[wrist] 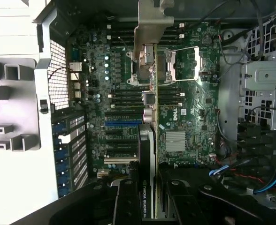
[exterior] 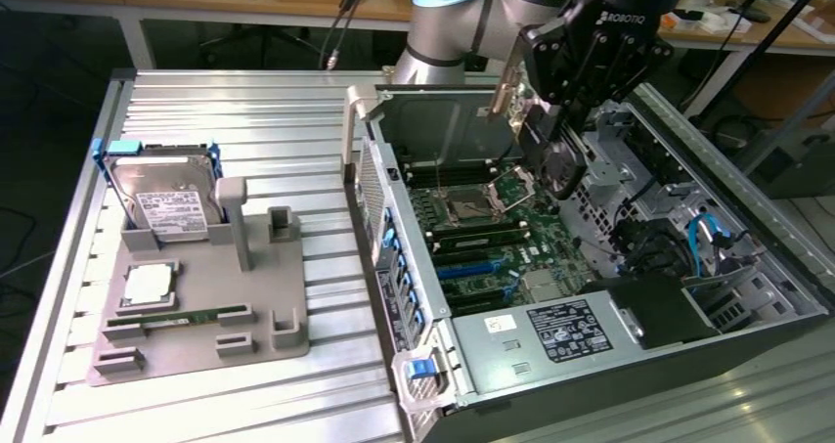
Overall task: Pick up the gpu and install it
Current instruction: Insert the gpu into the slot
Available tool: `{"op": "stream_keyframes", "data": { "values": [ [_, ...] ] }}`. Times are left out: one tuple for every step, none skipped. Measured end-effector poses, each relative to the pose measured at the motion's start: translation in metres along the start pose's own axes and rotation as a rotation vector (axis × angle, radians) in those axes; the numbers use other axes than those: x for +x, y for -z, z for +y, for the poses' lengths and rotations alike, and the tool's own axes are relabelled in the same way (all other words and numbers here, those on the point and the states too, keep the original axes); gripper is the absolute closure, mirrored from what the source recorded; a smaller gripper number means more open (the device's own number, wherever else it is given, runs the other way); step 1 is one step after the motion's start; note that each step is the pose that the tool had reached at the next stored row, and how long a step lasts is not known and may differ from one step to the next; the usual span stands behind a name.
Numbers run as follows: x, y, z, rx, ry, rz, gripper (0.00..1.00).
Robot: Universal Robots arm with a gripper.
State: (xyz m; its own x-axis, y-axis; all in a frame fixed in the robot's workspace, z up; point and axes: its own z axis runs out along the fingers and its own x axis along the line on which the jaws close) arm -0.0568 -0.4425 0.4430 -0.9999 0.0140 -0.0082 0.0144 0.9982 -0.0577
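Note:
My gripper (exterior: 564,110) is shut on the gpu (exterior: 561,164), a thin dark card with a silvery end bracket (exterior: 503,99). It hangs above the open computer case (exterior: 391,267), over the motherboard (exterior: 490,233) near the processor socket. In the wrist view the gpu (wrist: 148,122) runs edge-on as a narrow strip across the motherboard (wrist: 185,112), its bracket (wrist: 152,23) at the far end and its labelled body between the black fingers (wrist: 128,201) of my gripper (wrist: 149,190). The card stands clear of the board.
On the exterior view's left, a grey fixture (exterior: 281,331) on the ribbed metal table holds a silver hard drive (exterior: 170,203), a processor chip (exterior: 148,287) and a green memory stick (exterior: 170,318). The case holds a power supply (exterior: 561,331) and blue cables (exterior: 711,233).

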Motion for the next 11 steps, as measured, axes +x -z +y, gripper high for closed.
{"op": "stream_keyframes", "data": {
  "values": [
    [0.0, 0.0, 0.0, 0.0, 0.012, -0.0007, 0.73],
    [0.0, 0.0, 0.0, 0.0, 0.021, -0.0012, 0.73],
    [0.0, 0.0, 0.0, -0.0002, 0.032, -0.0018, 0.73],
    [0.0, 0.0001, 0.0, -0.0003, 0.05, -0.0029, 0.73],
    [0.0, 0.0001, 0.0, -0.0004, 0.065, -0.0038, 0.73],
    [0.0, 0.0, 0.0, -0.0006, 0.086, -0.005, 0.73],
    [0.0, 0.0001, 0.0, -0.0007, 0.108, -0.0062, 0.73],
    [0.0001, 0.0, 0.0, -0.0009, 0.123, -0.0071, 0.73],
    [0.0001, 0.0001, 0.0, -0.001, 0.138, -0.0079, 0.73],
    [0.0, 0.0, 0.0, -0.0012, 0.155, -0.0089, 0.73],
    [0.0, 0.0, 0.0, -0.0012, 0.167, -0.0097, 0.73]
  ]
}}
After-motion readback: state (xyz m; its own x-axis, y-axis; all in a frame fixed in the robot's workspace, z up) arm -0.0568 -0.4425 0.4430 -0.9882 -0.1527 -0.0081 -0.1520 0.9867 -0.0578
